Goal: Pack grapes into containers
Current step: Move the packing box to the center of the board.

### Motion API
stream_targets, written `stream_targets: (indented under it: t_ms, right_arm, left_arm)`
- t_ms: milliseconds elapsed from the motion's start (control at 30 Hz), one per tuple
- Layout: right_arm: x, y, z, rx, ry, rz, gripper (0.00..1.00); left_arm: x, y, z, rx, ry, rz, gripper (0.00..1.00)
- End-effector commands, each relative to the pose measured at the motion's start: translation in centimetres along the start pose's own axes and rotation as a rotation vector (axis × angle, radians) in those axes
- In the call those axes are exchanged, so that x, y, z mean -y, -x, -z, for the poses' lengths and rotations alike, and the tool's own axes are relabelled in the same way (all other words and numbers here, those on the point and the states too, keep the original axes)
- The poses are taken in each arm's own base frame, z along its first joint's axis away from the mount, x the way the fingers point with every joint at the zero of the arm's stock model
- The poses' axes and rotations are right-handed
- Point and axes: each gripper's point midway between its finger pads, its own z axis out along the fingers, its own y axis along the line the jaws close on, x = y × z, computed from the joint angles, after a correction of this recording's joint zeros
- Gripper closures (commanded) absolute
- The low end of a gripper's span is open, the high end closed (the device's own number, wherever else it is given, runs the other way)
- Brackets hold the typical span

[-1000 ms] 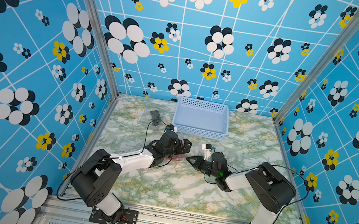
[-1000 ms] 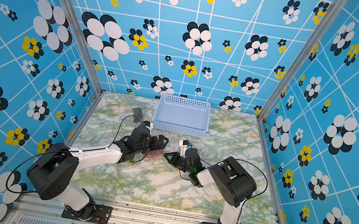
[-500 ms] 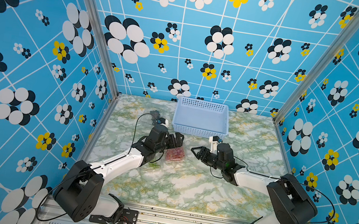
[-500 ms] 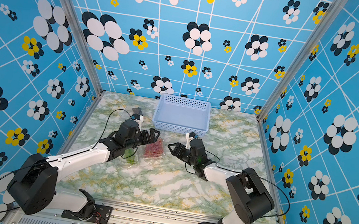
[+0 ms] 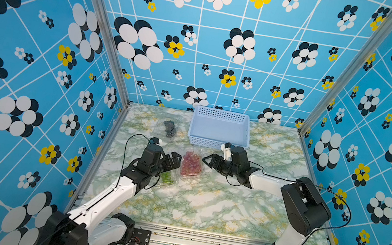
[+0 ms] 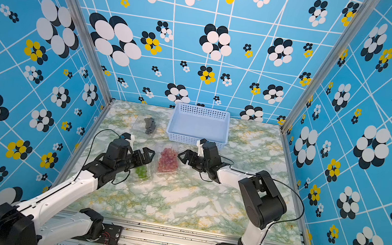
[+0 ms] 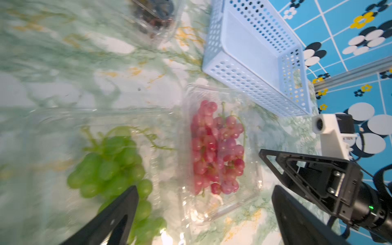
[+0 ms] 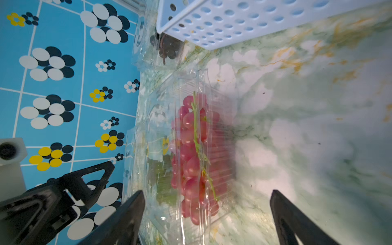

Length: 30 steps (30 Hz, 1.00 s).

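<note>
Red-pink grape bunch point(image 5: 192, 164) in clear plastic clamshell box point(image 5: 191, 178), btwn both hands.
R hand point(image 5: 210, 161) spread, empty, just beside box; L hand point(image 5: 175, 161) spread opposite; box's long axis runs front-to-back.

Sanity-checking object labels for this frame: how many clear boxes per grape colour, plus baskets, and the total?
Green-grape box: 1
Red-grape box: 1
Dark-grape box: 1
Basket: 1
Total: 4
</note>
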Motion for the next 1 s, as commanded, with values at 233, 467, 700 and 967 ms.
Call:
stream_targets:
  t_ms: [233, 467, 700, 967]
  right_arm:
    - [-2.2, -0.6, -1.8, -0.078, 0.037, 0.076, 0.03]
    - [-2.0, -0.7, -2.2, -0.091, 0.017, 0.091, 0.01]
    - [-1.7, -0.9, -2.5, -0.111, -0.003, 0.105, 0.01]
    - [-1.4, -1.1, -3.2, -0.133, -0.028, 0.125, 0.01]
  left_arm:
    - [-4.7, -1.6, 2.5, -0.046, 0.086, 0.107, 0.01]
    - [-5.5, -2.2, 1.2, -0.08, 0.113, 0.119, 0.0]
    - [-5.5, -2.3, -0.3, -0.097, 0.111, 0.113, 0.0]
    - [-3.8, -1.7, -2.0, -0.097, 0.072, 0.097, 0.0]
